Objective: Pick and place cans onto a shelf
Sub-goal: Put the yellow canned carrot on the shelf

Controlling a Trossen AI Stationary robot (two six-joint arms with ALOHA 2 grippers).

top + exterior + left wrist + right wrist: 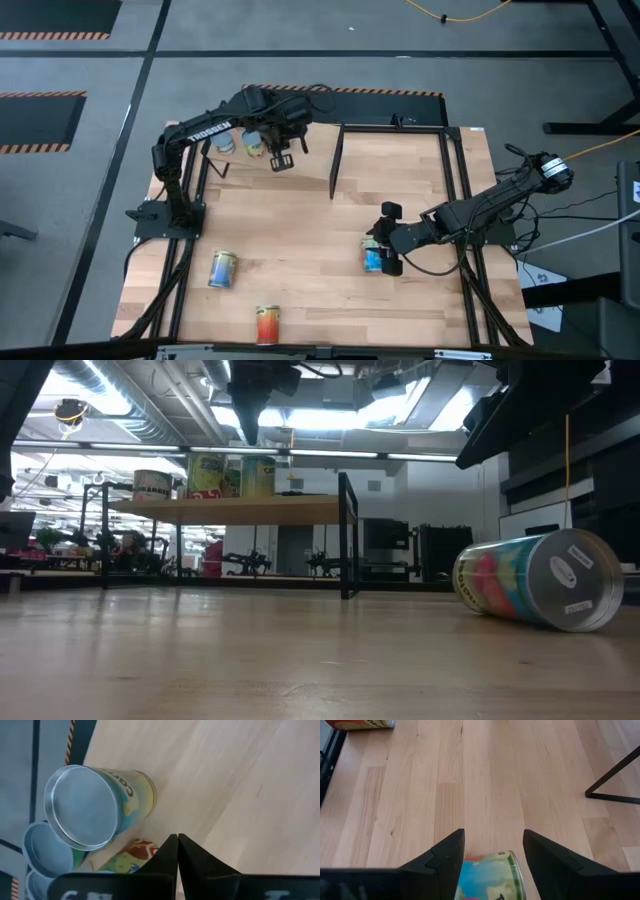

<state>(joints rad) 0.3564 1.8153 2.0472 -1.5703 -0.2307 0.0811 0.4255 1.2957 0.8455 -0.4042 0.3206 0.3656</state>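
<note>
Bench (320, 240) with shelf (400, 160) at rear | left pincer (281, 160) closed and empty above shelf, beside standing cans (240, 142) | right pincer (385, 262) open, fingers above a blue can (373, 259) lying on bench | two more cans (222, 269) lie near the front.

The high view looks straight down from far above, taking in the whole desk (330, 270) and the floor around it. The low view sits at desk height, close to a lying can (540, 579), and faces level across to the shelf (240, 510) and the room behind. The left wrist view looks steeply down, very near standing cans (95, 807) on the shelf. The right wrist view, also close, shares the lying can (490, 875) with the low view.
</note>
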